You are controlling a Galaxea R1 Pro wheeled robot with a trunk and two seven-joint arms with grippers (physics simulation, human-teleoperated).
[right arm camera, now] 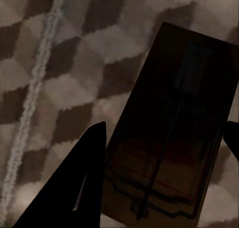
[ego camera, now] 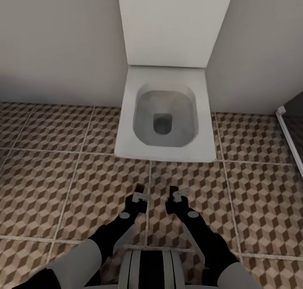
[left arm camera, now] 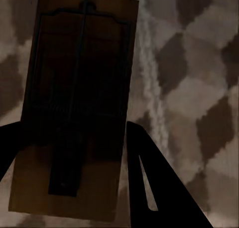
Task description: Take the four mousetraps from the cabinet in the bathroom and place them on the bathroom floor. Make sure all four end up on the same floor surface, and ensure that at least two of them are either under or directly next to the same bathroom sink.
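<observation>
I am facing a white toilet (ego camera: 166, 116) standing on the bathroom floor (ego camera: 50, 183). My left gripper (ego camera: 139, 195) is gripping one mousetrap (left arm camera: 74, 108); my right gripper (ego camera: 178, 194) is gripping another mousetrap (right arm camera: 174, 128), both hanging over the tiles before the bowl's front edge.

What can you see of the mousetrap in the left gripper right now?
The mousetrap is a flat dark brown rectangular plate, wood-like, with thin dark wire parts: a bar down its middle and a frame near one end. It sits between the left gripper's dark fingers, held above the cube-patterned bathroom floor. In the head view it shows as a tiny plate in front of the toilet.
</observation>
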